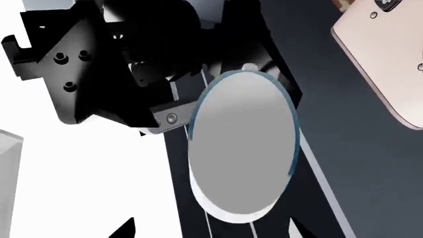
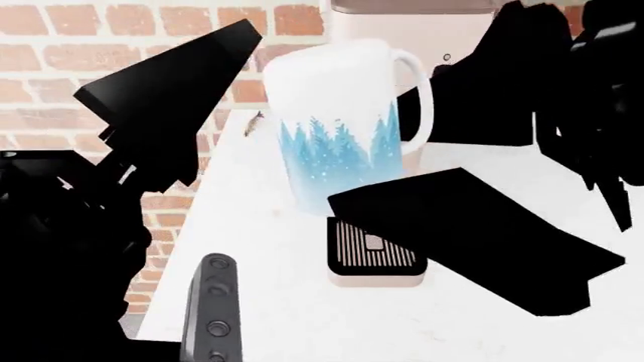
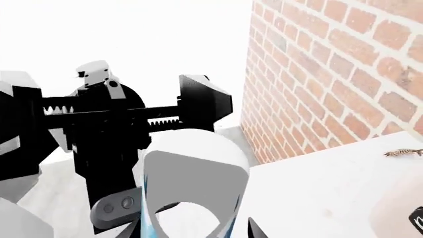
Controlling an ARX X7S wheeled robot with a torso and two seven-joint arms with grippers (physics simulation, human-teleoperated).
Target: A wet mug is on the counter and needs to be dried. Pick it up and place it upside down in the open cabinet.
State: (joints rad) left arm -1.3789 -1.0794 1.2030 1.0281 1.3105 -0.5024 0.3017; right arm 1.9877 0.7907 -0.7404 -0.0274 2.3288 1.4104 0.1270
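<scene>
Mug (image 2: 342,128) is lifted off the tabletop (image 2: 302,317), still roughly upright, in front of the coffee machine (image 2: 403,23). Left claw (image 1: 198,106) is open and empty; right claw (image 3: 165,124): holding the mug. Ceramic is stiff, wet-slick and breakable; the round body looks the safest hold.

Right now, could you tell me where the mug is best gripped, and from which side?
Grip the mug around its round body at mid-height, coming from the side opposite the handle. In the head view the loop sticks out toward the robot's right, so an approach from the left meets smooth, even wall. The thin loop would probably let the mug swing.
</scene>
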